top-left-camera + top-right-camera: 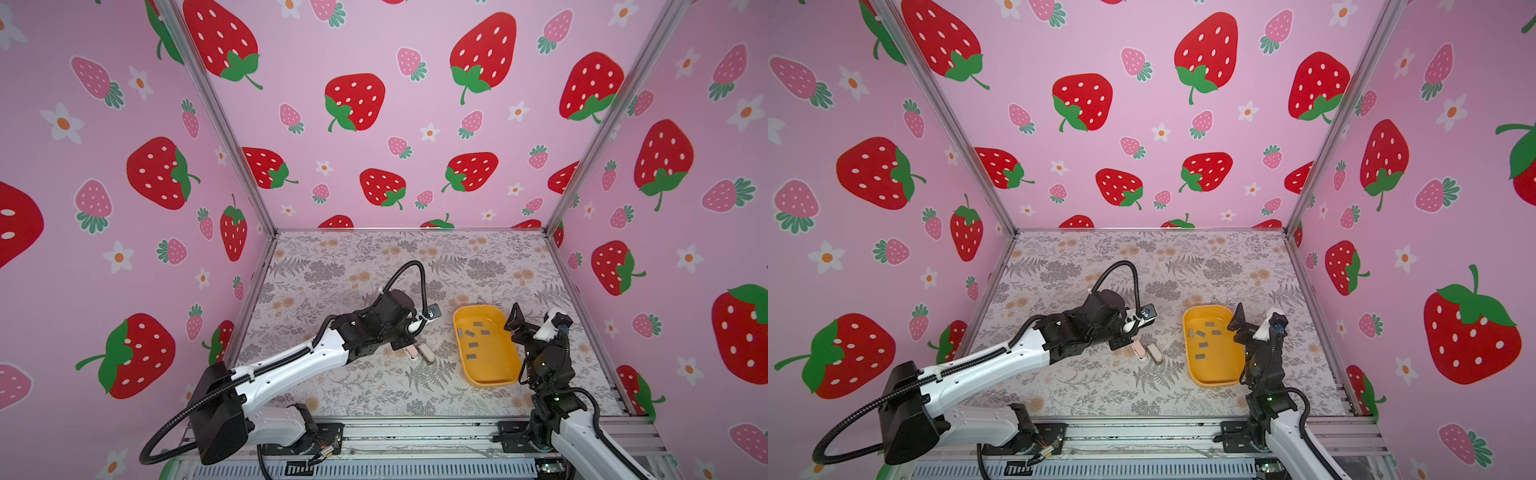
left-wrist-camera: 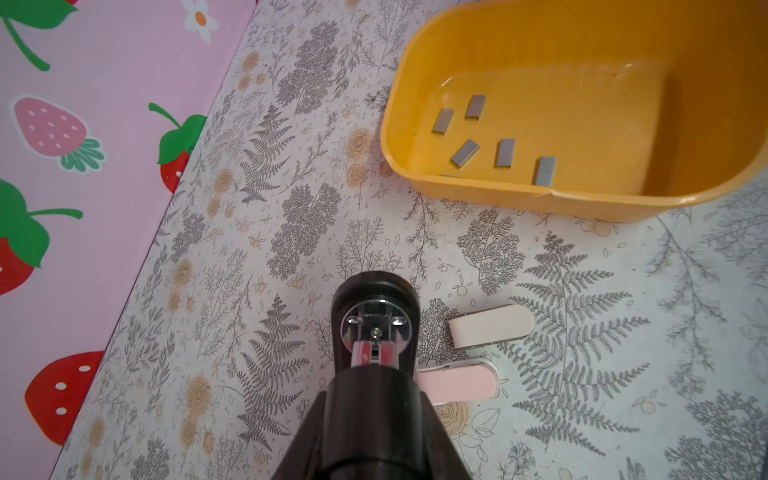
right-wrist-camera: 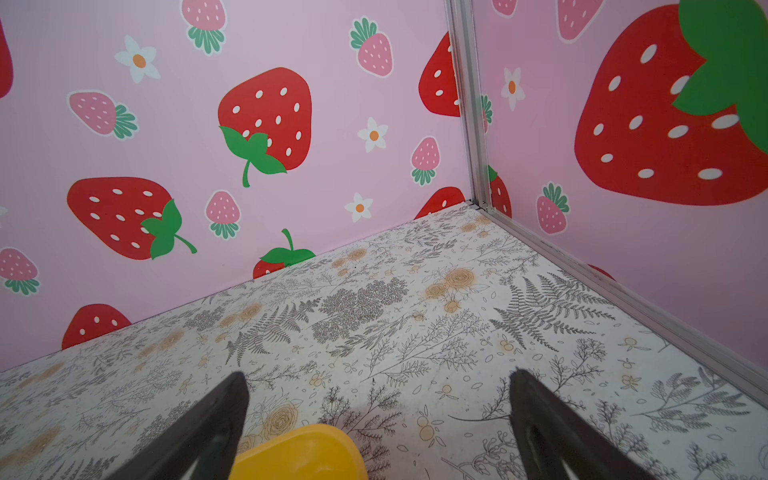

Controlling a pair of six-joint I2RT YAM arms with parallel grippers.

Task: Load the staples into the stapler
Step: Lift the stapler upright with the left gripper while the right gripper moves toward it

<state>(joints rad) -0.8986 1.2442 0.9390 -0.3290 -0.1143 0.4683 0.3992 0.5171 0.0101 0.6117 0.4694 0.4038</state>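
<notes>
While wide open and empty, right claw above fern-print tabletop — strawberry-papered pink walls around — left claw grip unclear.

Glossy plastic tray, metal staples, plastic tool

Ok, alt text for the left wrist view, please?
A yellow tub holding at least five small grey staples sits on the floral table. Nearer the camera, the black left hand is beside a white stapler and a pink stapler lying side by side.
</notes>
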